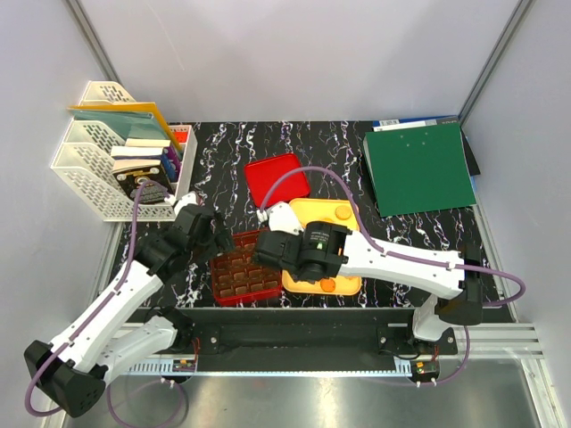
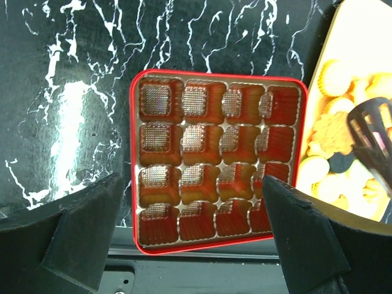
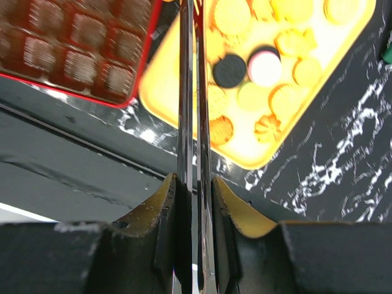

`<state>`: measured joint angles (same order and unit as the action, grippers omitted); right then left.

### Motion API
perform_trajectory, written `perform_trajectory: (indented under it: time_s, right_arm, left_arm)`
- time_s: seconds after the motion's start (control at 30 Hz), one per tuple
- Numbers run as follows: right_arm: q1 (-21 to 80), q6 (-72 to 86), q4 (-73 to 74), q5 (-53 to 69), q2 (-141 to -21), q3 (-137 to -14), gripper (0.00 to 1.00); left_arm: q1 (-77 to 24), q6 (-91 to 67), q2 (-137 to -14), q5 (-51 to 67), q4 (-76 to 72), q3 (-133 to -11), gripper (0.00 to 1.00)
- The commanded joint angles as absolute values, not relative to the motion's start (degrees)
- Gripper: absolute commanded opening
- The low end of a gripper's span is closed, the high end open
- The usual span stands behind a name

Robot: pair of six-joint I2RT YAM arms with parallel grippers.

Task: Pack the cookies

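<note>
- Left gripper: jaws spread wide, holding nothing, poised above the red grid box, which fills the centre of the left wrist view.
- Right gripper: jaws narrow, clamped on a pair of metal tongs that run straight up the middle of the frame.
- Cookies: mostly orange, with one black and one pink, lying on the yellow tray in the upper right, just beside the box.

Left pincer agape, right pincer clamping tongs
</note>
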<state>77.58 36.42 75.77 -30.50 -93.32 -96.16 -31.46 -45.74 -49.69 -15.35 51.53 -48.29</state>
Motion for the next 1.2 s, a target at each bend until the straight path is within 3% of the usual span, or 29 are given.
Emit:
perform_trajectory:
  time_s: [0.0,0.63,0.9,1.17]
  right_arm:
    - [77.26,33.93,73.48,-31.11,-94.30,-102.12,0.10]
    - [77.34,31.46,68.55,-28.30,-99.58,-100.72,0.12]
    - [76.73,31.99,68.73,-29.97,-101.78,-101.86,0.38]
    - [76.38,33.57,70.93,-31.73,-98.88,-102.22,0.50]
  left_arm:
    - [-31.29,-46.58,-48.52,-16.87,51.68,-47.46,0.99]
    - [-31.20,-45.97,-48.78,-16.52,51.68,-46.05,0.99]
    - [-31.29,-45.35,-48.60,-16.70,51.59,-45.88,0.99]
    - [-31.29,-44.91,-49.92,-16.87,51.15,-46.49,0.99]
